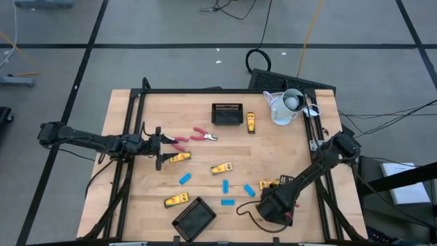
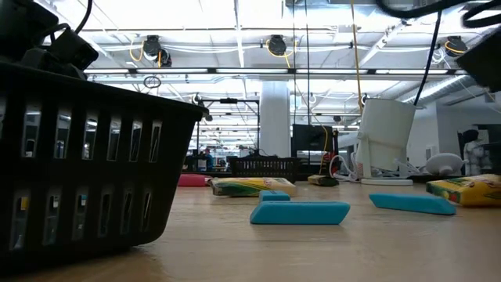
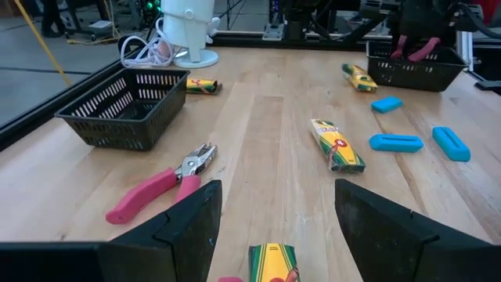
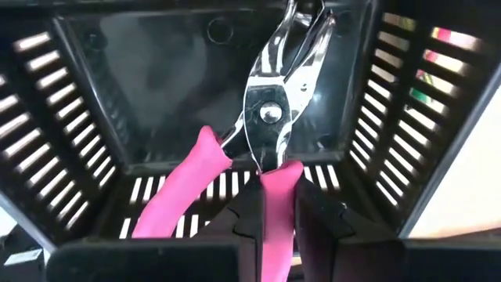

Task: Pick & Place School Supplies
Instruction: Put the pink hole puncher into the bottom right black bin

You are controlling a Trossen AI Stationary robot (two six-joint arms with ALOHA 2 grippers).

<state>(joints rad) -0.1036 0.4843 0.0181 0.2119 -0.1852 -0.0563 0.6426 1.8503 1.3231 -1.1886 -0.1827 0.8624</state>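
Right gripper [image 4: 275, 227] pinches one handle of pink-handled tool [image 4: 270, 133], holding it inside black mesh tray [image 4: 78, 117], steel nose toward tray floor. We judge: lower until nose nearly touches floor, then release, clear of walls. Left gripper [image 3: 274, 227], fingers wide, empty, hovers over yellow-and-black block [image 3: 272, 265].

blocks [image 1: 220, 168] mid-table, jug [image 1: 287, 108] far right

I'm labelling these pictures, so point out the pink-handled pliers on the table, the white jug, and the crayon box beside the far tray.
pink-handled pliers [image 3: 153, 190]: left wrist view, handle.
white jug [image 1: 284, 109]: high view, body.
crayon box [image 1: 251, 122]: high view, middle.
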